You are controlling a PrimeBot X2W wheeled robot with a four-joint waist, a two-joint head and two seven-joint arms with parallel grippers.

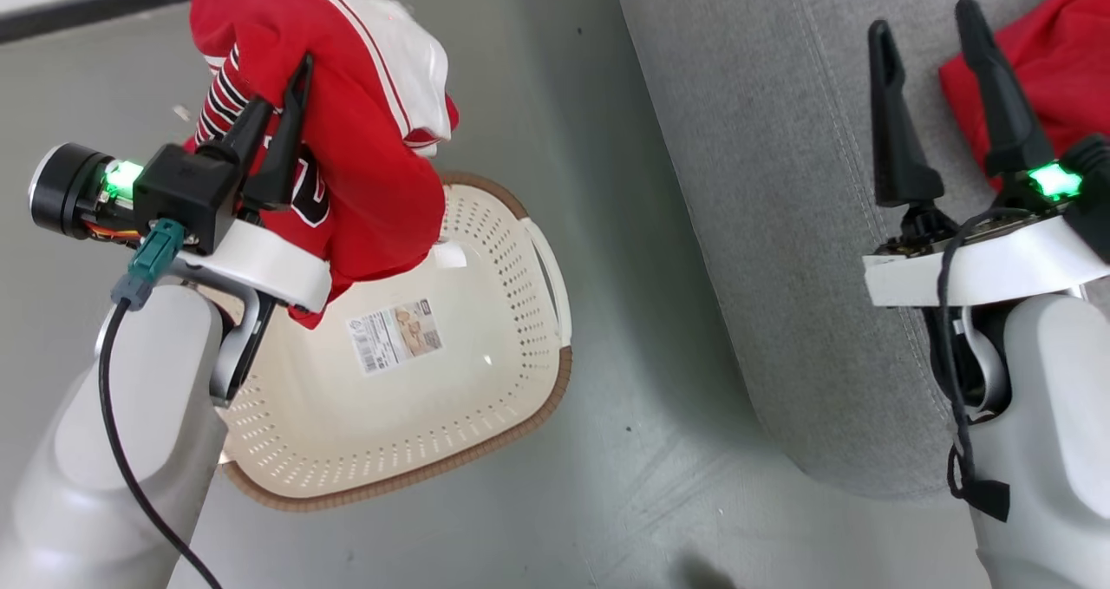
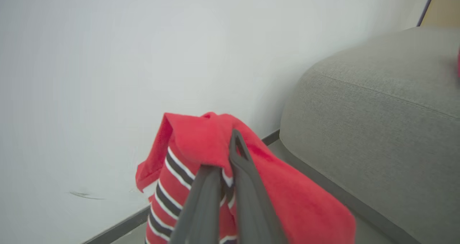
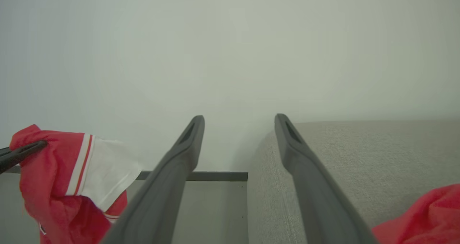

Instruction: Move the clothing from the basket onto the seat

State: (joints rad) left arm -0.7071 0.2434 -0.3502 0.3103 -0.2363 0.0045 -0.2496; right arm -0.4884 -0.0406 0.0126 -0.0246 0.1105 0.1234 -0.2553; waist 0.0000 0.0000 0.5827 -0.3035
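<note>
My left gripper (image 1: pixel 290 81) is shut on a red jersey (image 1: pixel 364 129) with white panels and striped trim, held up above the far rim of the cream basket (image 1: pixel 486 346). The basket holds nothing but its label sticker (image 1: pixel 395 336). In the left wrist view the jersey (image 2: pixel 302 201) drapes over my closed fingers (image 2: pixel 233 186). A second red garment (image 1: pixel 1054 73) lies on the grey seat (image 1: pixel 780 225) at the right. My right gripper (image 1: pixel 923 29) hovers open over the seat beside that garment, fingers (image 3: pixel 187 143) spread and empty. The right wrist view shows the held jersey (image 3: pixel 64 179) at left.
The basket sits on a grey floor (image 1: pixel 607 502) between me and a pale wall (image 2: pixel 143 57) with a dark baseboard (image 3: pixel 215 175). The seat's rounded edge (image 2: pixel 298 104) stands close to the basket's right side, with a strip of floor between them.
</note>
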